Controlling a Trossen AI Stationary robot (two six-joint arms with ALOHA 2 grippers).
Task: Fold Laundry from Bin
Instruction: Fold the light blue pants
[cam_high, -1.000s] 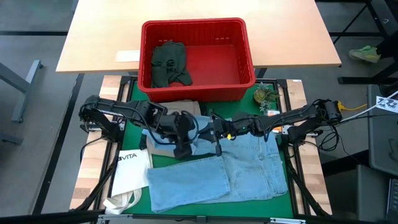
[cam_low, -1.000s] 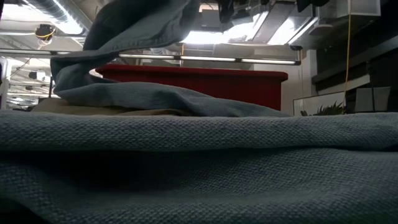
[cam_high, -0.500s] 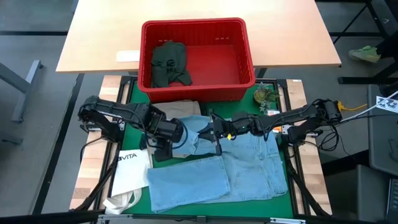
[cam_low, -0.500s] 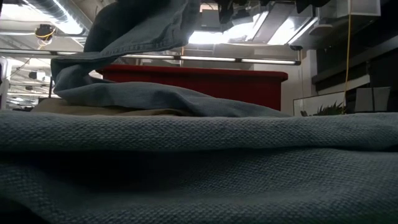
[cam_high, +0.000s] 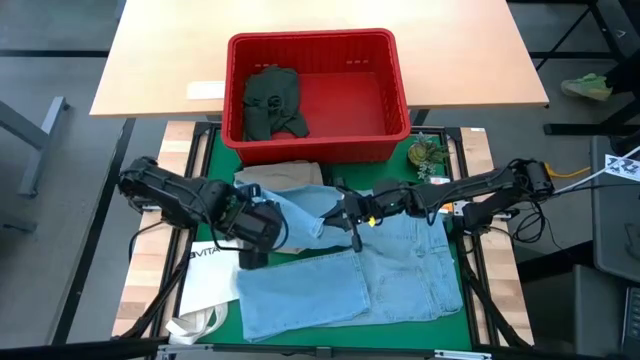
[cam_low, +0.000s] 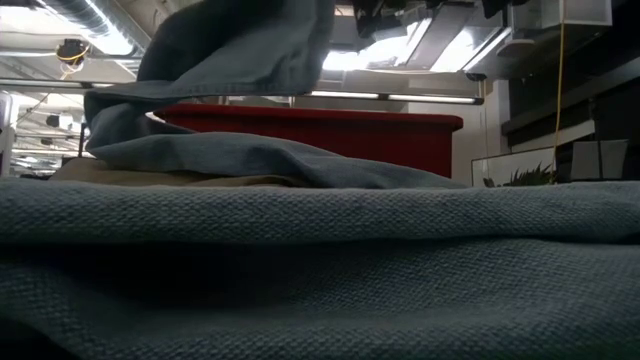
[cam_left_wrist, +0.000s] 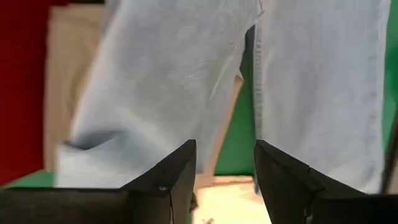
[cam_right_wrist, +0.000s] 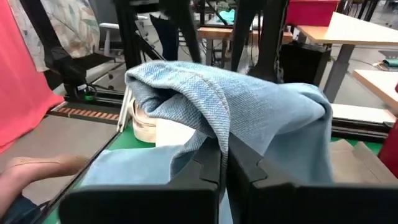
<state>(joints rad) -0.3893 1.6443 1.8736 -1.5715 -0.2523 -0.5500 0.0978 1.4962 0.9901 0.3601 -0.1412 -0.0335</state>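
The light blue jeans (cam_high: 340, 275) were soft matt denim with a coarse weave. The bin (cam_high: 395, 75) was glossy red slotted plastic, holding a dull dark green cloth piece (cam_high: 270, 100). The worktop (cam_high: 215, 150) wore matt green felt; the left gripper (cam_left_wrist: 225, 180) fingers were matt black plastic.

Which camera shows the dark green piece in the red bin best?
The high view: the dark green piece lies crumpled in the red bin's left half, fully visible. The low view shows only the bin's outer wall; neither wrist view shows the piece.
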